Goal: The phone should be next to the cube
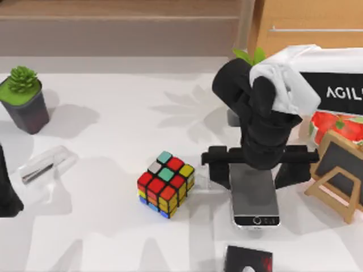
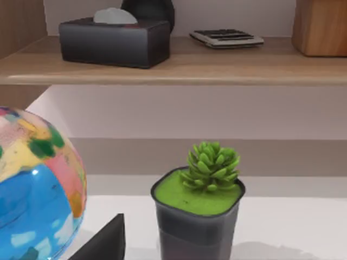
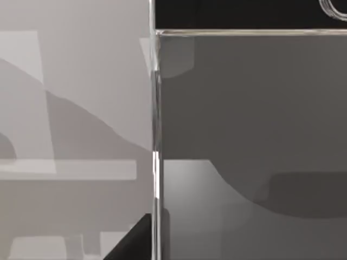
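Note:
The phone (image 1: 255, 198) lies flat on the white table, right of centre, with its home button toward the front edge. The cube (image 1: 165, 184), black-framed with coloured stickers, stands to the phone's left with a gap of bare table between them. My right gripper (image 1: 256, 167) is down over the phone's far end, open, with one finger on each long side. In the right wrist view the phone's grey screen (image 3: 249, 135) is very close, and a dark fingertip (image 3: 138, 241) sits at its edge. My left arm (image 1: 7, 187) stays at the table's left edge.
A wooden-framed chalkboard (image 1: 340, 173) stands just right of the phone, with a red pack (image 1: 334, 124) behind it. A small black square (image 1: 248, 259) lies at the front. A potted succulent (image 1: 24, 99) and a clear object (image 1: 45, 164) are at the left.

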`<state>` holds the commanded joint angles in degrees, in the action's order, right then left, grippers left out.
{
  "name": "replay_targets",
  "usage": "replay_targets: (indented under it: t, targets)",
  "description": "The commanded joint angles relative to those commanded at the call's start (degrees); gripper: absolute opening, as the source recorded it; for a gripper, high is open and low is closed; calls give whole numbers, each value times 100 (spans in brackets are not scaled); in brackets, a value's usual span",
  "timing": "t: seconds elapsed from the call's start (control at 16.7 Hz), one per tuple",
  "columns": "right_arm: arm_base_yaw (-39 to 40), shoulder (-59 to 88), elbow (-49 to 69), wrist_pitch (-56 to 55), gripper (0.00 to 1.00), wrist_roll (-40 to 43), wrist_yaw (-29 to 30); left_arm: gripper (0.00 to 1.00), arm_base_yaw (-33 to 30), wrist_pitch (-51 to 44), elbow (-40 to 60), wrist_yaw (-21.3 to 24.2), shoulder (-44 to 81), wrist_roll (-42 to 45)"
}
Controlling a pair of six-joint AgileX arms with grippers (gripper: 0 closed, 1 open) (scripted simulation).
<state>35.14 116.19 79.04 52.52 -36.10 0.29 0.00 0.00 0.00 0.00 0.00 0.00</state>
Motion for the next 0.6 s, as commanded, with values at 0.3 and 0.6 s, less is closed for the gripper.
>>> replay_targets:
  t: [0.3,0.6]
  targets:
    - [0,0,0,0,100,0,0,100,0,0,0,0,0,0]
    - [0,0,0,0,100,0,0,100,0,0,0,0,0,0]
